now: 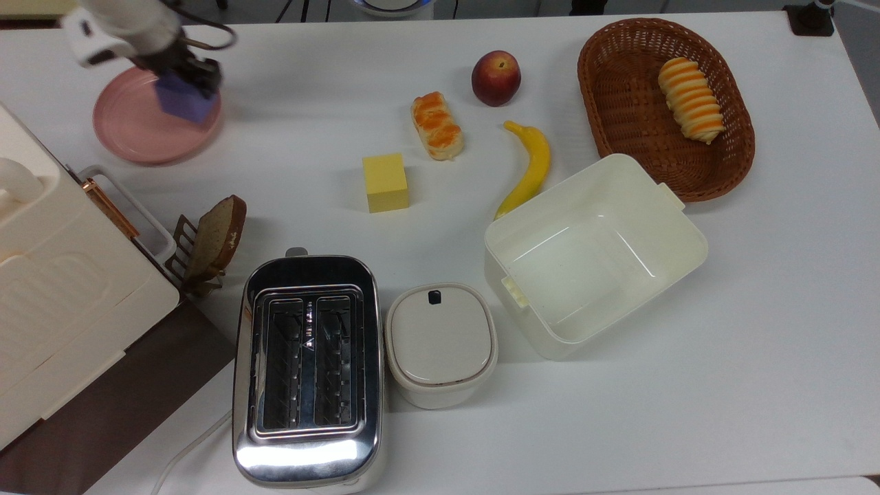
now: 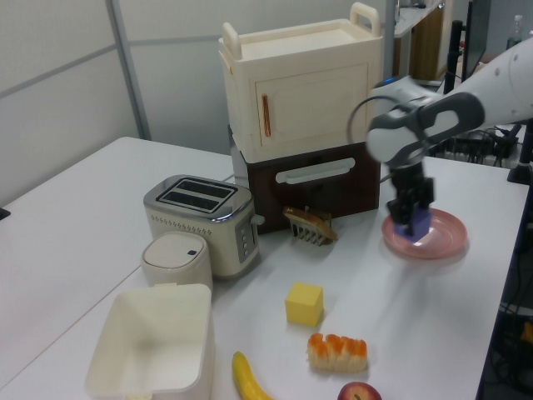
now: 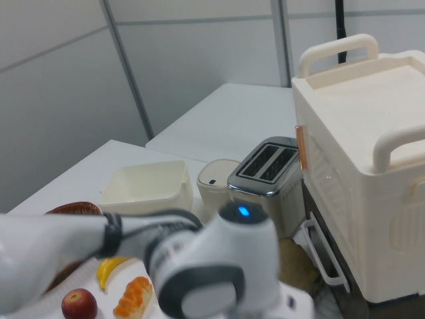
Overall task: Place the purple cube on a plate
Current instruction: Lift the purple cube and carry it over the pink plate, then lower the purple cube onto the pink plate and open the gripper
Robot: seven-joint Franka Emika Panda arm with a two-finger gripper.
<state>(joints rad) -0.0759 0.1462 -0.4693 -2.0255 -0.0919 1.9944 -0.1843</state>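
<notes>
The gripper (image 1: 184, 77) hangs over the pink plate (image 1: 130, 134), its jaws pinching the purple cube (image 1: 184, 100) between them. In the top view the cube sits above the plate's right-hand part, close to the rim on that side; in the left view it hangs (image 2: 415, 223) just over the plate's (image 2: 437, 242) left half, whether touching I cannot tell. What counts next is straight down: the plate lies directly beneath the cube, so a short descent and a release should do. The risk, I judge, is that nearby rim tipping the cube outward. The yellow cube (image 1: 386, 182) sits well apart.

Glossy chrome toaster (image 1: 307, 371), woven wicker basket (image 1: 622, 124), shiny pink plate (image 1: 127, 130).
</notes>
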